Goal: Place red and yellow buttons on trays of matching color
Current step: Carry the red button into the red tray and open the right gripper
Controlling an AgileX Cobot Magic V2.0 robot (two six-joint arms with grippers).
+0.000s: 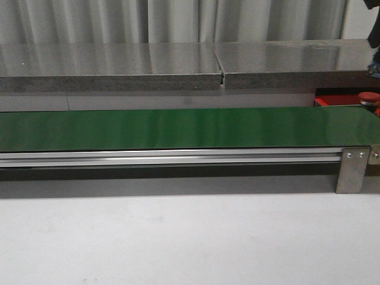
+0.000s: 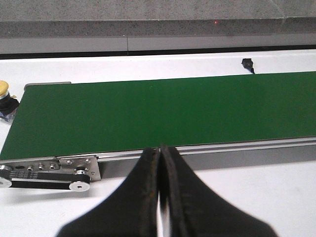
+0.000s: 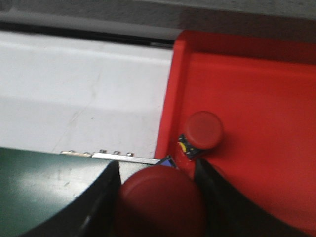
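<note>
My right gripper (image 3: pixel 158 197) is clamped on a red button (image 3: pixel 160 202), the cap filling the gap between the two dark fingers (image 3: pixel 101 197). In the right wrist view it hangs at the near edge of the red tray (image 3: pixel 276 98), straddling the tray's rim and the end of the green belt (image 3: pixel 39 187).

Step in hand, as I judge it: carry this button fully over the tray floor and set it down.
- Move inward past the raised rim first; releasing here risks the button tipping on the rim or falling back to the belt.
- Keep clear of the red button already lying in the tray (image 3: pixel 202 131), which sits just beside my load. Landing on it would roll both.
- Lower until the base meets the floor, then spread the fingers and lift straight up.

My left gripper (image 2: pixel 160 153) is closed on nothing, fingertips pressed together, hovering at the near edge of the belt.

Count:
- Red buttons: two seen, one in my grasp and one in the tray.
- Yellow buttons: one (image 2: pixel 4 89), off the far end of the belt in the left wrist view; it rests on the white table.
- Red trays: one. Yellow tray: none visible.
- Belt surface: bare in the front view (image 1: pixel 178 127).
</note>
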